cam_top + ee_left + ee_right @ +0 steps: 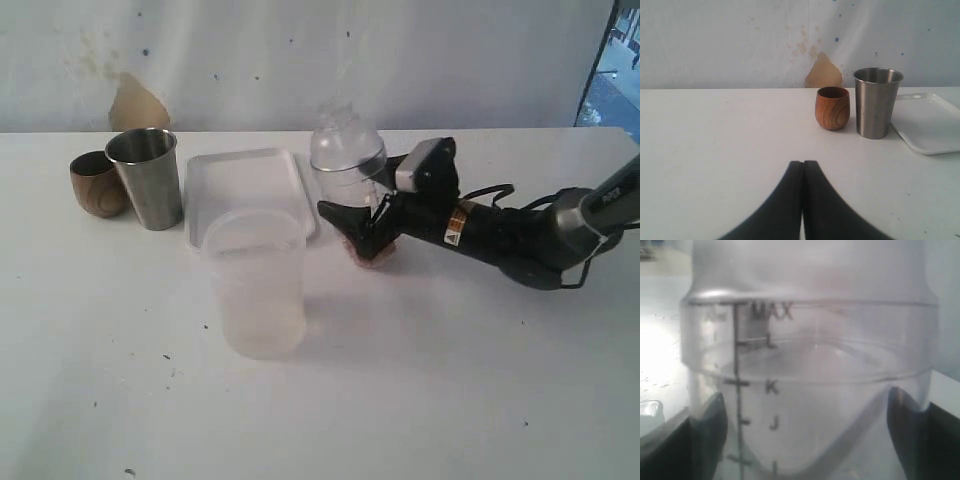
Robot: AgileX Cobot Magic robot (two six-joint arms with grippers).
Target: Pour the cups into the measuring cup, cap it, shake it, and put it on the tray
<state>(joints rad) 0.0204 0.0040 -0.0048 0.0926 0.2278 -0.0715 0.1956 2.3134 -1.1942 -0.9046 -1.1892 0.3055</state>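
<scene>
Right pincer (350,232) grips the capped measuring cup (347,160), pinkish at its base; left pincer (803,170) closed.

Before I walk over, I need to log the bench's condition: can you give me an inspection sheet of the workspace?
Surface: white table, few dark specks, no spill seen.
Job's things: wooden cup and steel tumbler upright left of the tray; measuring cup, domed cap on, at its right.
Clutter: frosted tumbler in front of the tray.
End effectors: left end effector shut, empty; right end effector appears to grip the measuring cup low down.
Cables: black cable looped along the right arm.
Surroundings: stained wall with a tan patch.
</scene>
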